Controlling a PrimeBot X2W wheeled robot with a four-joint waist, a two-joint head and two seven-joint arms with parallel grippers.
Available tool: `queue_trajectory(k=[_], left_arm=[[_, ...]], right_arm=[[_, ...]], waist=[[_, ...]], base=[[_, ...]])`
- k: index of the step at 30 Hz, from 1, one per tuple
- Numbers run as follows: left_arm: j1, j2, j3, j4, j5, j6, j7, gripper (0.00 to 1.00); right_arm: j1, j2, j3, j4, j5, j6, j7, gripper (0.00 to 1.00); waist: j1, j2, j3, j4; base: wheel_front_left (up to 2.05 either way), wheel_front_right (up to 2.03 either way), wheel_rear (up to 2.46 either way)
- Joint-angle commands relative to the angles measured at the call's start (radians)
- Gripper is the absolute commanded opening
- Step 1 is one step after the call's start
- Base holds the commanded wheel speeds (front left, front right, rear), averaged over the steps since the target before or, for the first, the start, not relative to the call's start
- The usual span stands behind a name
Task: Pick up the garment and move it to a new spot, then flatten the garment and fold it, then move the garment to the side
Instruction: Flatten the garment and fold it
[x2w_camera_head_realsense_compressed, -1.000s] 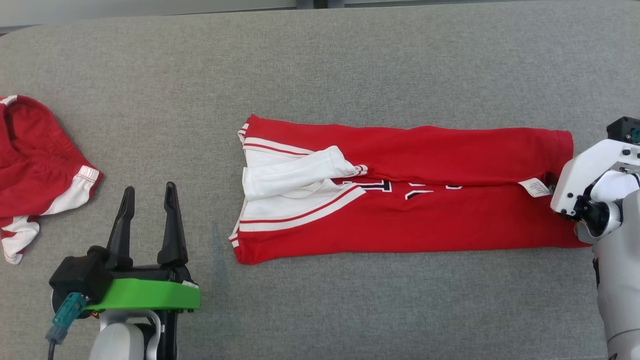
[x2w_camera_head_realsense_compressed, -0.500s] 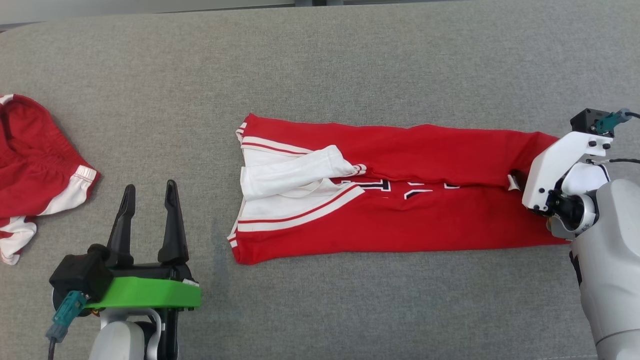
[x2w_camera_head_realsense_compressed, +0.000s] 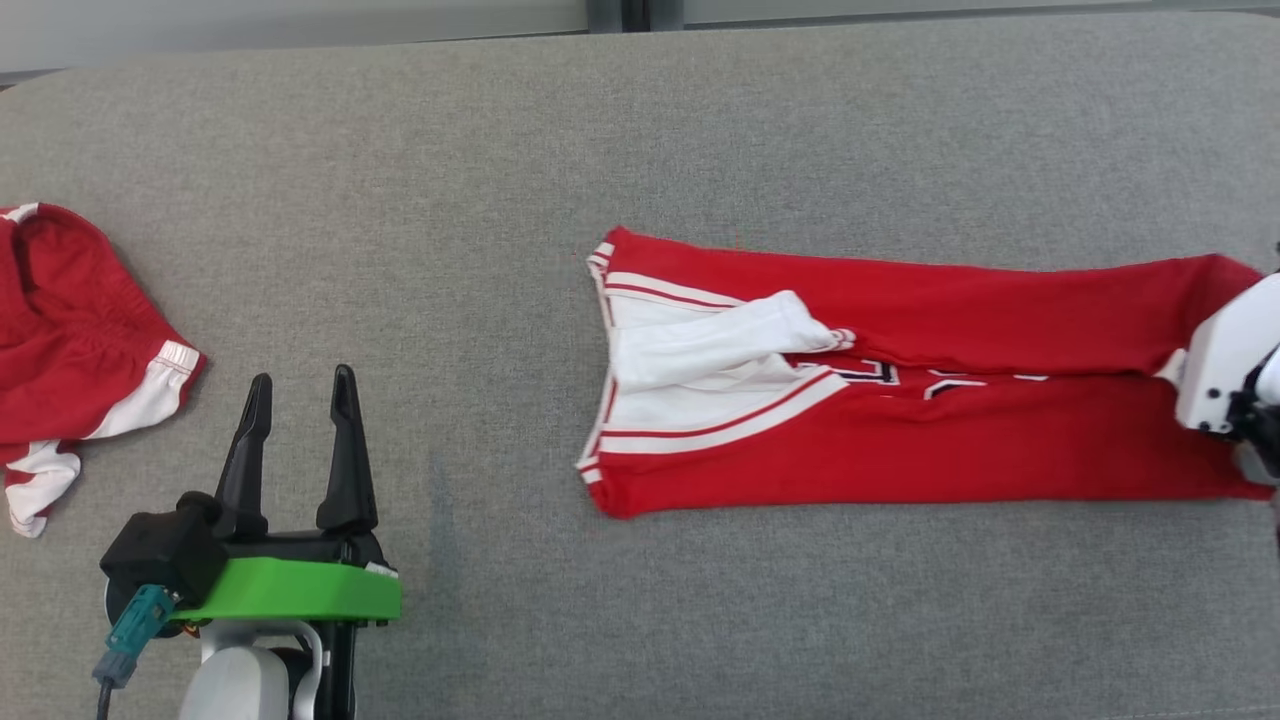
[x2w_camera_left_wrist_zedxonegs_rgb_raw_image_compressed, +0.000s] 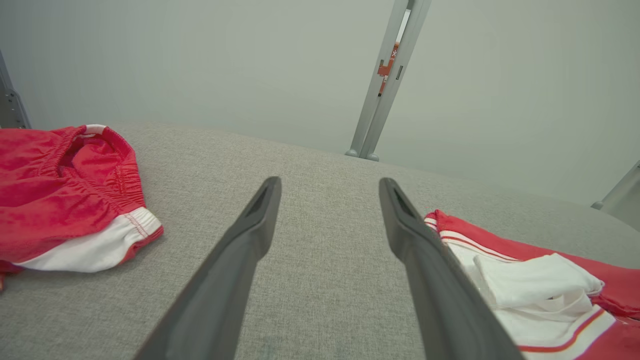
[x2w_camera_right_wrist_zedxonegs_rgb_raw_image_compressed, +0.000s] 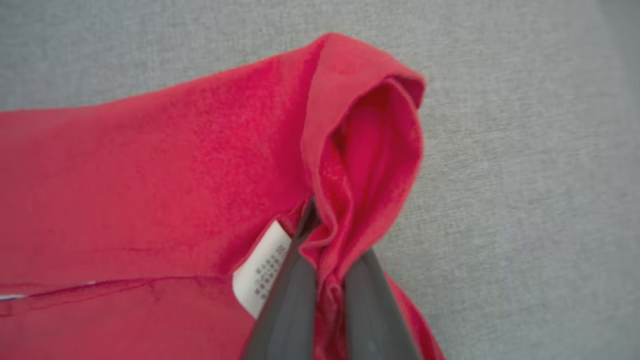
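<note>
Garment (x2w_camera_head_realsense_compressed: 900, 400): red, white trim, folded into a long band, lying flat on the grey surface (x2w_camera_head_realsense_compressed: 700, 130), right of centre. We judged it light, soft and limp. It would sag and drag rather than hold shape, and the knit looked unlikely to slip.

Right gripper (x2w_camera_right_wrist_zedxonegs_rgb_raw_image_compressed: 320, 240): clenched on a bunched pinch of cloth at the band's right end, just beside the label (x2w_camera_right_wrist_zedxonegs_rgb_raw_image_compressed: 262, 272). We rated that end a sound hold, though a single pinch risked pulling the fold askew.

Left gripper (x2w_camera_head_realsense_compressed: 300, 378): released, empty, well apart from it.
</note>
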Motion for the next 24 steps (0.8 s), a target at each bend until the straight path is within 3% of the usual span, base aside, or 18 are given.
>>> queue_trajectory(k=[1, 5, 9, 18, 24], left_arm=[[0.012, 0.001, 0.004, -0.001, 0.003, -0.004, 0.000, 1.00], [0.032, 0.001, 0.004, 0.005, 0.006, -0.004, 0.000, 1.00], [0.051, 0.001, 0.001, 0.014, 0.016, -0.004, 0.000, 1.00], [0.078, 0.001, 0.007, 0.030, 0.038, -0.004, 0.000, 1.00], [-0.007, 0.025, -0.038, 0.083, 0.054, -0.004, 0.000, 1.00]], right_arm=[[0.010, -0.032, -0.023, -0.018, -0.030, -0.003, 0.002, 0.00], [0.024, -0.082, -0.075, -0.069, -0.100, -0.002, 0.020, 0.00], [0.039, -0.076, -0.081, -0.139, -0.118, -0.002, 0.050, 0.00], [0.079, 0.092, 0.118, -0.353, 0.073, -0.002, 0.191, 0.00], [0.044, 0.192, 0.248, -0.339, 0.130, -0.002, 0.200, 0.00]], waist=[[0.0000, -0.0001, -0.014, -0.005], [0.0000, -0.0001, -0.049, -0.009], [0.0000, -0.0001, -0.094, -0.013], [0.0000, -0.0001, -0.163, -0.028], [0.0000, -0.0001, -0.151, -0.006]], base=[[0.00, 0.00, 0.00], [0.00, 0.00, 0.00], [0.00, 0.00, 0.00], [0.00, 0.00, 0.00], [0.00, 0.00, 0.00]])
